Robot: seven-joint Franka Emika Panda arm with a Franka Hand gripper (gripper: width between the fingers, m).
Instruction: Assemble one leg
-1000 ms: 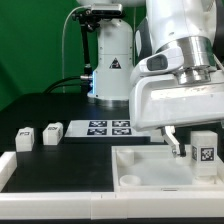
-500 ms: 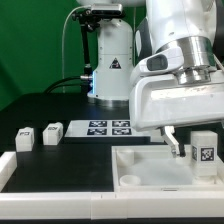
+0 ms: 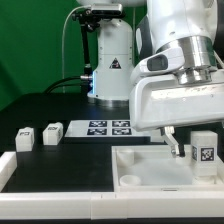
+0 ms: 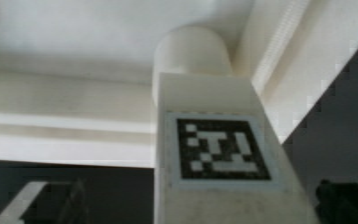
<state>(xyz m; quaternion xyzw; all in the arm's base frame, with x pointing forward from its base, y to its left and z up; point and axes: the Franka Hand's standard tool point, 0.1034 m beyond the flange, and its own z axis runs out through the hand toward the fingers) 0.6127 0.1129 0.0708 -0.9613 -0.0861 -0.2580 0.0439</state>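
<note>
Leg (image 3: 204,151): we find it upright in the tabletop's (image 3: 140,170) corner, at the exterior view's right, tag facing out. Gripper (image 3: 190,147): fingers apart around the leg, not clamped. Two spare legs (image 3: 38,135) lie well apart.

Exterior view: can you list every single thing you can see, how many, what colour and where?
leg: one, white with a black-and-white tag, standing upright at the tabletop's corner on the exterior view's right, between the open fingers; close up in the wrist view.
loose legs: two, white with tags, lying on the black table at the exterior view's left.
tabletop: one, large white tray-like piece, front right.
marker board: one, flat white with four tags, on the table in the middle.
white bar: one, along the whole front edge and up the left side.
table: one, black.
gripper: one, white arm, open, around the upright leg.
</note>
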